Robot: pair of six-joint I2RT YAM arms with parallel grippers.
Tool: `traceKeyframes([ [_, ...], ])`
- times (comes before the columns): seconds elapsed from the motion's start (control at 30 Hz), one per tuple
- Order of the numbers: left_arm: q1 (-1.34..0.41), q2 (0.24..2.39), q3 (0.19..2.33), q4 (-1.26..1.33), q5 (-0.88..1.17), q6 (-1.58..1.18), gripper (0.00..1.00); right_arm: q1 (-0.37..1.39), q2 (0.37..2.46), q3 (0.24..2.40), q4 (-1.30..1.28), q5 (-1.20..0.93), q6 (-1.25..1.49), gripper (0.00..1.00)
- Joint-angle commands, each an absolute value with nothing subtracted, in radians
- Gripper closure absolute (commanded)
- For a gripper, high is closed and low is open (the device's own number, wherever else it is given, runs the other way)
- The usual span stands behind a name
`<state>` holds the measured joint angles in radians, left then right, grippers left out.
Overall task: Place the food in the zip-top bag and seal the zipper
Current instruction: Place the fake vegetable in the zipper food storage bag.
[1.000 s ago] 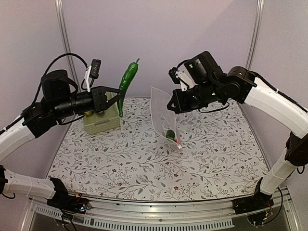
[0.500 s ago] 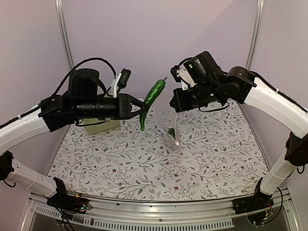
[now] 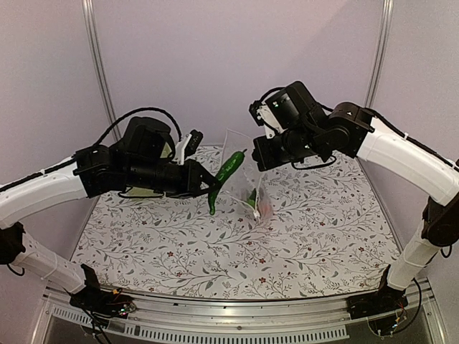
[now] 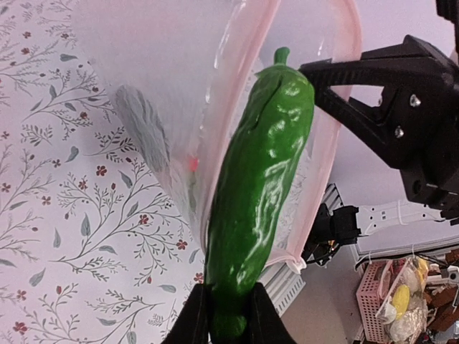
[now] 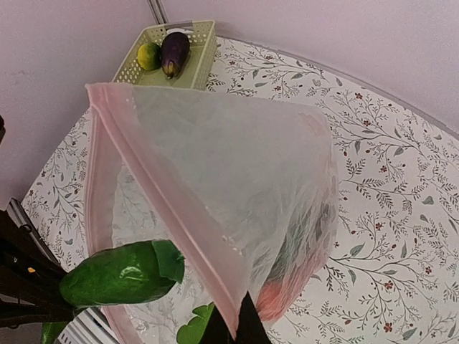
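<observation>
Pepper, top view: left gripper (image 3: 210, 188) is swinging the green pepper (image 3: 228, 170) over from the basket (image 5: 200, 34) side, tip now reaching the zip-top bag (image 3: 242, 161) mouth.
Mouth, left wrist: tip is nearing the zipper (image 4: 331, 136); it could snag the lip and fold the mouth shut.
Bag, right wrist: right gripper (image 5: 233, 331) is holding the mouth edge, jaws together on it; eggplant (image 5: 174, 51) is sitting in the basket.
Left jaws: barely apart, clamping the pepper's middle.

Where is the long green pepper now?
Top view, centre: the green pepper hangs mid-air, middle in the left gripper, tip at the mouth of the zip-top bag held by the right gripper.
</observation>
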<state>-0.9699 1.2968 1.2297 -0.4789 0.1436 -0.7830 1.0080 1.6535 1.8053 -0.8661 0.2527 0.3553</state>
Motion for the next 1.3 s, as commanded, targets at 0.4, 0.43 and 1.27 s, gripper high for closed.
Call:
traceKeyframes([
  [0.4,-0.924,1.384,1.311,-0.509,0.117,-0.800,0.79,1.093,1.722,1.804,-0.854,0.328,0.249,1.00],
  [0.43,-0.918,1.393,1.319,-0.509,0.126,-0.795,0.79,1.096,1.725,1.799,-0.853,0.326,0.250,1.00],
  [1.27,-0.856,1.286,1.264,-0.406,0.121,-0.710,0.18,0.983,1.722,1.770,-0.846,0.148,0.407,1.00],
])
